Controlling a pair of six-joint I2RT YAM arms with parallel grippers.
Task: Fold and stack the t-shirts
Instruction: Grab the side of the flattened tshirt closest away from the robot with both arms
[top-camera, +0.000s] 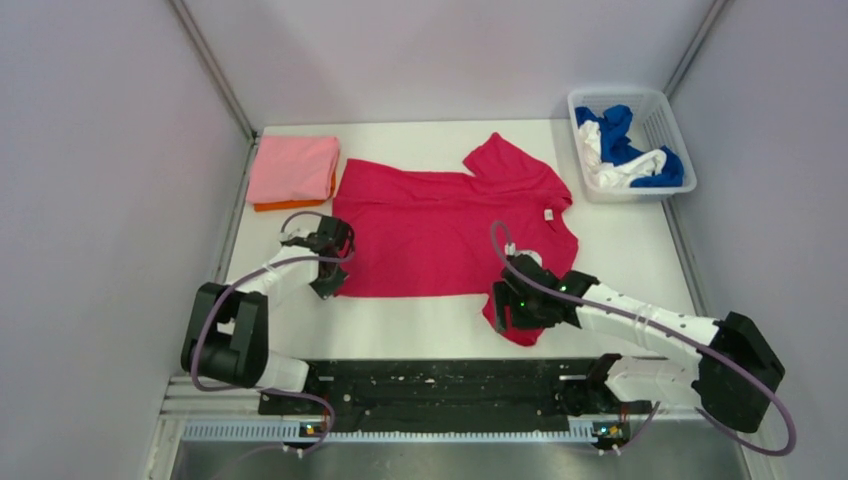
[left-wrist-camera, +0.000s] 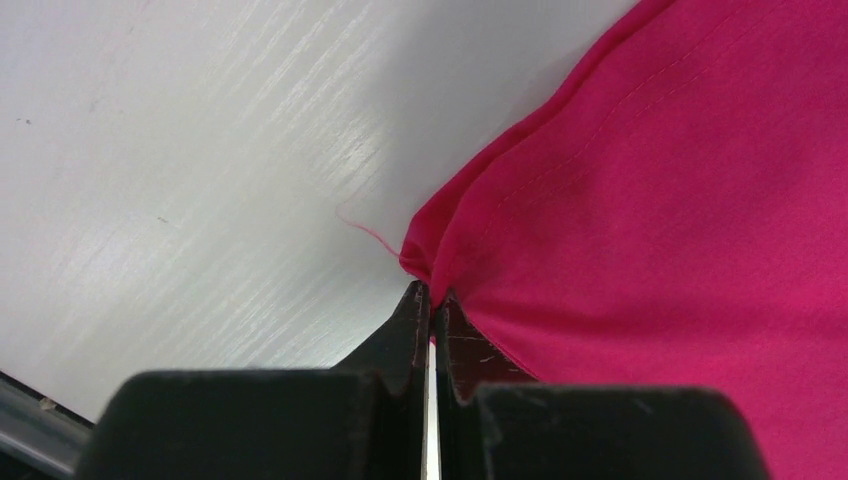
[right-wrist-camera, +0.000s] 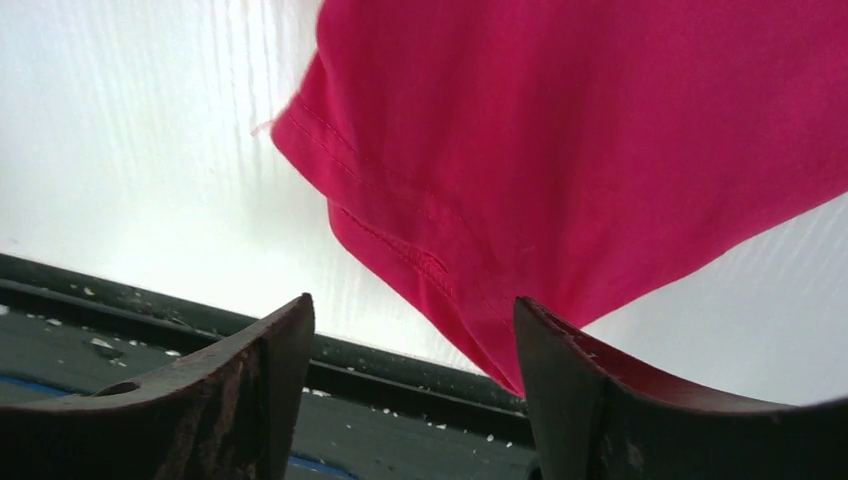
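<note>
A crimson-pink t-shirt (top-camera: 440, 225) lies spread flat on the white table. My left gripper (top-camera: 330, 283) is shut on its near left hem corner (left-wrist-camera: 425, 262), where the cloth bunches at the fingertips. My right gripper (top-camera: 503, 308) is open just above the shirt's near right sleeve (right-wrist-camera: 520, 200), which lies by the table's front edge; nothing is between its fingers. A folded light pink t-shirt (top-camera: 293, 168) lies on a folded orange one (top-camera: 288, 205) at the far left. Blue (top-camera: 620, 130) and white (top-camera: 625, 172) t-shirts lie crumpled in the basket.
A white plastic mesh basket (top-camera: 660, 110) stands at the far right corner. Grey walls close in both sides and the back. The black base rail (top-camera: 440, 385) runs along the table's near edge, also in the right wrist view (right-wrist-camera: 400, 400).
</note>
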